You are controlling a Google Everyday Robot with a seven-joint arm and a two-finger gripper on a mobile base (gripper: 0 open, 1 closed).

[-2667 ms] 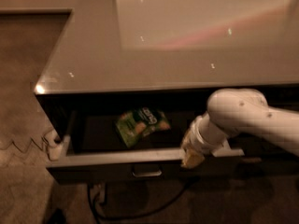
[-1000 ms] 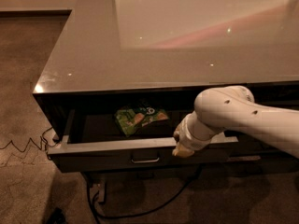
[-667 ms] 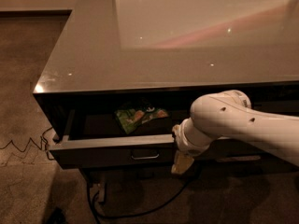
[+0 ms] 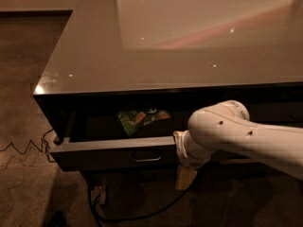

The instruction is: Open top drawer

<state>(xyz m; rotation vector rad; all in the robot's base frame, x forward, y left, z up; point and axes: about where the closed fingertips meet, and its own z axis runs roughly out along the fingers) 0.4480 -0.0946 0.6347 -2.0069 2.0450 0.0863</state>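
Likely an office: a glossy grey counter (image 4: 94, 56) over the top drawer (image 4: 104, 145), carpet (image 4: 23, 79) and loose cables (image 4: 28, 143) on the floor. The gripper (image 4: 185, 178) hangs at the top edge of the drawer front.

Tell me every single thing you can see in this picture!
countertop: one, shiny grey, across the top of the cabinet
top drawer: one, dark grey, pulled open under the countertop
handle: one, small loop, middle of the drawer front
snack bag: one, green, lying inside the open drawer
cables: at least two, dark, on the floor left of and under the drawer
floor: brownish carpet, left of and below the cabinet
arm: one, white, reaching in from the right in front of the drawer
gripper: one, pale tan, hanging at the top edge of the drawer front, right of the handle
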